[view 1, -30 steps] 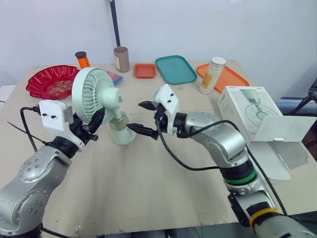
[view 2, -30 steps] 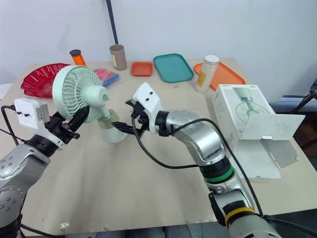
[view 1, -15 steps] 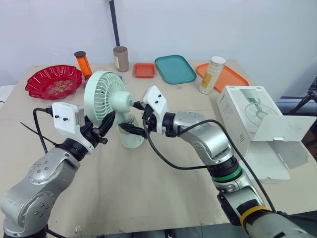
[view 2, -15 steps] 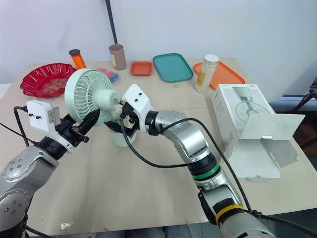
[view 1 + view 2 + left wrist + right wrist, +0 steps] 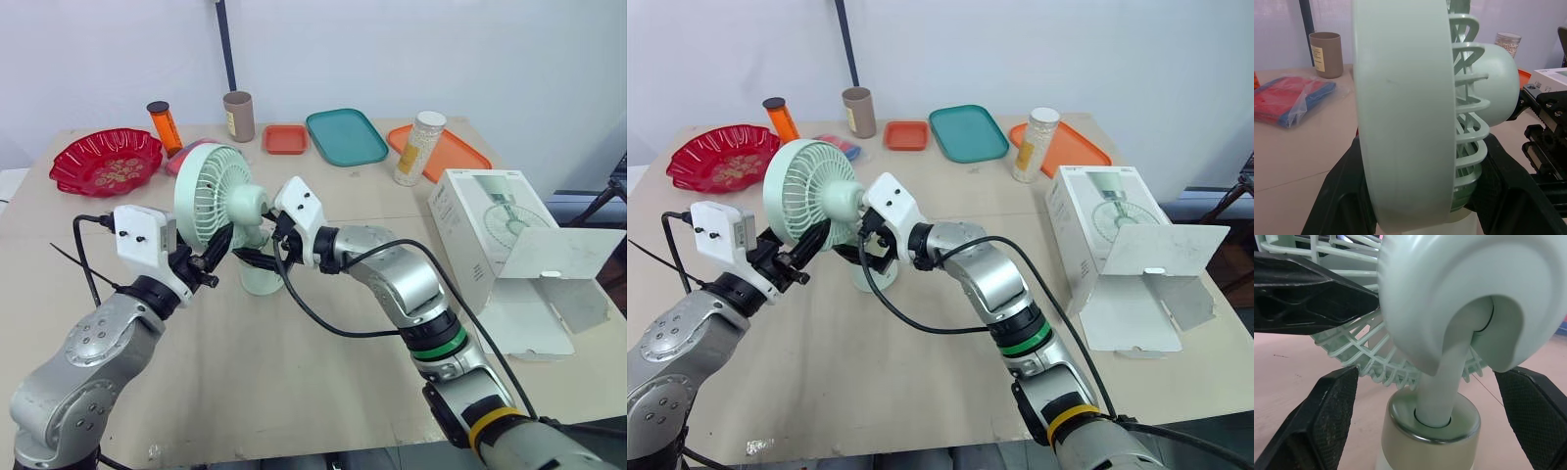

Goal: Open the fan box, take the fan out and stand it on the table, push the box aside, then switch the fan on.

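Observation:
The pale green fan [image 5: 223, 194] is upright near the table's middle, its round base [image 5: 261, 281] down at the table top. My left gripper [image 5: 217, 253] is shut on the fan's head, one finger on each side of the grille [image 5: 1400, 112]. From the right, my right gripper [image 5: 263, 241] reaches in, open, its two fingers [image 5: 1327, 416] wide apart on either side of the stem [image 5: 1442, 387] and base. The white fan box [image 5: 488, 227] lies at the right edge, its flap [image 5: 563, 253] hanging open.
Along the far edge are a red bowl [image 5: 106, 162], an orange bottle [image 5: 164, 125], a brown cup [image 5: 239, 116], a small orange tray [image 5: 285, 139], a teal tray [image 5: 347, 137], a jar [image 5: 419, 147] and an orange tray [image 5: 458, 155]. A bagged red-blue packet [image 5: 1288, 95] lies behind the fan.
The fan has travelled right toward the table's middle in my left gripper. My right gripper has closed in from the right until its fingers straddle the stem and base.

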Robot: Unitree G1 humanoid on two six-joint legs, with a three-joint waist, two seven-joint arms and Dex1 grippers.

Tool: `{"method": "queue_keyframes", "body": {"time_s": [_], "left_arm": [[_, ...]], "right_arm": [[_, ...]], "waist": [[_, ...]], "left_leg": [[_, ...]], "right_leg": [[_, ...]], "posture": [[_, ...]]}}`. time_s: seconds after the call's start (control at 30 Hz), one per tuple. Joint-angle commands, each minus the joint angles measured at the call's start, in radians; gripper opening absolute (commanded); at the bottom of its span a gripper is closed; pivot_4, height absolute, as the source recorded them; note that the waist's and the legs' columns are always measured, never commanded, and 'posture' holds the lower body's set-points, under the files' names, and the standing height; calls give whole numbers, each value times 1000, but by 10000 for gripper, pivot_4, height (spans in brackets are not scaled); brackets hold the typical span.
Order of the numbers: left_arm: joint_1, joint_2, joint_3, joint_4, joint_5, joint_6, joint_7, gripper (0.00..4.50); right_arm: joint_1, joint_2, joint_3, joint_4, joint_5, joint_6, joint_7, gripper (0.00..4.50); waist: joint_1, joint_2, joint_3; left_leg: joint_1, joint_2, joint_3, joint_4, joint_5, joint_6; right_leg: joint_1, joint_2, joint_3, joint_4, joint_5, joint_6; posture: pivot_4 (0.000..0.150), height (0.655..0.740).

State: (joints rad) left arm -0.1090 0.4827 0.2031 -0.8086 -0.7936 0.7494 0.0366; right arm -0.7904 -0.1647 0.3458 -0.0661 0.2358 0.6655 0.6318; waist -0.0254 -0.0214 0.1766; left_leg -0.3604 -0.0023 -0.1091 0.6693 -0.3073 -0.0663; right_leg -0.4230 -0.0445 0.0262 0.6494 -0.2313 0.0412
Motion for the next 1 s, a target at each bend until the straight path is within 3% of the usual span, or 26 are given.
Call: {"method": "queue_keyframes", "body": {"time_s": [0.03, 0.1, 0.13, 0.87, 0.9, 1.0], "left_arm": [[-2, -6, 11, -75, 2, -36, -12, 19290], [-2, -9, 9, -75, 7, -37, -15, 19290], [0, -10, 9, -75, 8, -38, -17, 19290], [-18, -14, 19, -68, 42, -41, -31, 19290], [-17, -14, 23, -68, 43, -42, -32, 27286], [-18, -14, 32, -66, 45, -39, -33, 35638]], "right_arm": [[-7, 9, -16, -15, -7, -15, -8, 33668], [-7, 10, -15, -13, -12, -19, -7, 23512], [-6, 12, -15, -14, -14, -19, -8, 22177], [-6, 18, -8, -19, -17, -19, 5, 22177], [-7, 18, -9, -18, -14, -18, 8, 21078], [-11, 21, -10, -12, -12, -22, 14, 21078]], "waist": [[-1, 0, 0], [0, 0, 0], [-1, 0, 0], [-1, 0, 0], [-1, 0, 0], [-1, 0, 0]], "left_leg": [[0, 0, 0, 0, 0, 0], [0, 0, 0, 0, 0, 0], [0, 0, 0, 0, 0, 0], [0, 0, 0, 0, 0, 0], [0, 0, 0, 0, 0, 0], [0, 0, 0, 0, 0, 0]], "right_leg": [[0, 0, 0, 0, 0, 0], [0, 0, 0, 0, 0, 0], [0, 0, 0, 0, 0, 0], [0, 0, 0, 0, 0, 0], [0, 0, 0, 0, 0, 0], [0, 0, 0, 0, 0, 0]], "posture": [[1500, 7400], [1500, 7400], [1500, 7400], [1500, 7400], [1500, 7400], [1500, 7400]]}}
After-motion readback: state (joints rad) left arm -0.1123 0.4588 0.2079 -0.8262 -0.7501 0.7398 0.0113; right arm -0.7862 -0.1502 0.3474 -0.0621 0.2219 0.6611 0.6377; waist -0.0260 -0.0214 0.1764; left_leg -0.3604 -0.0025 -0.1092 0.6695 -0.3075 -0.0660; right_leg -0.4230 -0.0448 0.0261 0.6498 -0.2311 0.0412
